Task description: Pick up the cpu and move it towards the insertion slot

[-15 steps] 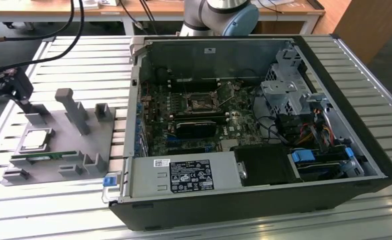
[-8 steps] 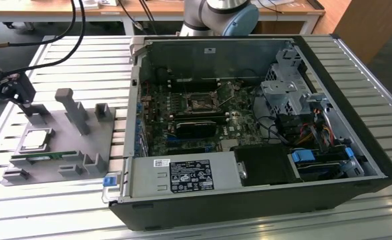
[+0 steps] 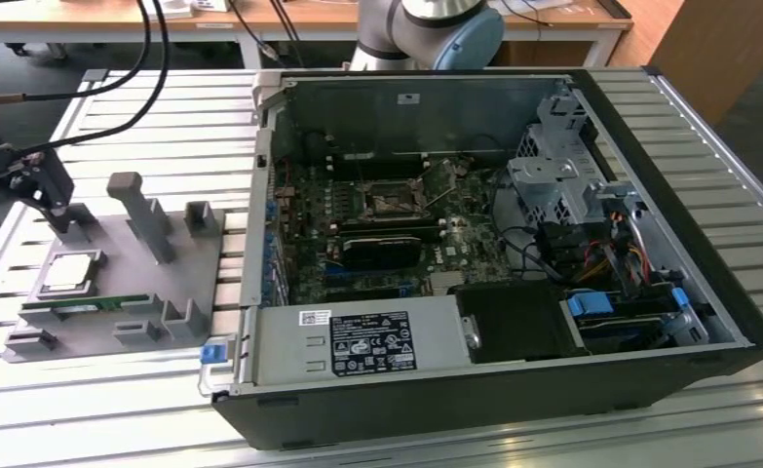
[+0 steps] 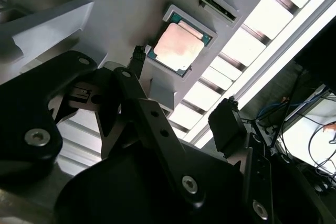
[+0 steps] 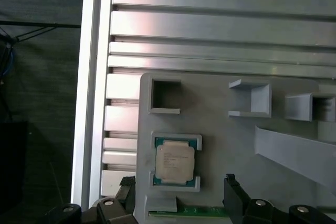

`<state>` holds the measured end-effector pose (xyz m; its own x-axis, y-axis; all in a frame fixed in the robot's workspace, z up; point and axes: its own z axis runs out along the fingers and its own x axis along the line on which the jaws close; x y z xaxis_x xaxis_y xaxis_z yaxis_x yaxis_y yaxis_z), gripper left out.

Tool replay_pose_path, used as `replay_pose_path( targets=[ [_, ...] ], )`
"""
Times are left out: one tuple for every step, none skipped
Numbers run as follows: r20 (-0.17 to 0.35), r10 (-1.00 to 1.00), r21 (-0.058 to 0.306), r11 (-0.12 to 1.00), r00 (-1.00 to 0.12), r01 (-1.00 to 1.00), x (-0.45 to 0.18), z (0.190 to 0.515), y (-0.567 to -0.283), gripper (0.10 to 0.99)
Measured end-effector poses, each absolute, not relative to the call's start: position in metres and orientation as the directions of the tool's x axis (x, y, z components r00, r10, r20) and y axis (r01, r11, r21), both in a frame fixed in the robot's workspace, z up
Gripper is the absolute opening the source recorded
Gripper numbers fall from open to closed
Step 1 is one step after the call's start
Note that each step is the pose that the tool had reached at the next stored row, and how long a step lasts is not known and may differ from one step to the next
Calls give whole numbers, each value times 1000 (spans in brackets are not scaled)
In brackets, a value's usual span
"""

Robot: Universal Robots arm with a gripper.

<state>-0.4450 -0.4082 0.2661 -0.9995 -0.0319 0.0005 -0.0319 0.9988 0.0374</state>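
One cpu [image 3: 72, 273] lies flat in a square pocket of the grey tray [image 3: 111, 281] at the lower left of the exterior view, with its silver top up and a thin pale-green rim around it. A long green memory stick [image 3: 82, 304] rests just beside it on the same tray. The gripper [image 3: 54, 210] hangs at the left edge of the frame, just above the cpu. It is spread wide and has hold of nothing.

In both wrist views the cpu [image 5: 175, 162] [image 4: 178, 45] sits untouched in its pocket. In the first wrist view the two black fingers [image 5: 231, 187] stand apart, wider than the chip. The insertion slot [image 3: 391, 203] is near the middle of the frame, inside the open computer case [image 3: 485, 405], well apart from the cpu. Tray and case both rest on the slatted metal table [image 3: 121, 107].
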Motion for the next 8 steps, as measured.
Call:
replay_pose_path(
  targets=[
    [0, -32, 37, 999, -999, -32, -445, 264, -408, 761],
    [0, -32, 37, 999, -999, -32, -445, 263, -408, 761],
    [0, -32, 37, 999, -999, -32, -445, 261, -408, 761],
    [0, -32, 37, 999, -999, -32, -445, 260, -408, 761],
    [0, -32, 37, 999, -999, -32, -445, 258, -408, 761],
    [0, -32, 37, 999, -999, -32, -445, 257, -408, 761],
    [0, -32, 37, 999, -999, -32, -445, 255, -408, 761],
    [0, -32, 37, 999, -999, -32, -445, 254, -408, 761]
  ],
)
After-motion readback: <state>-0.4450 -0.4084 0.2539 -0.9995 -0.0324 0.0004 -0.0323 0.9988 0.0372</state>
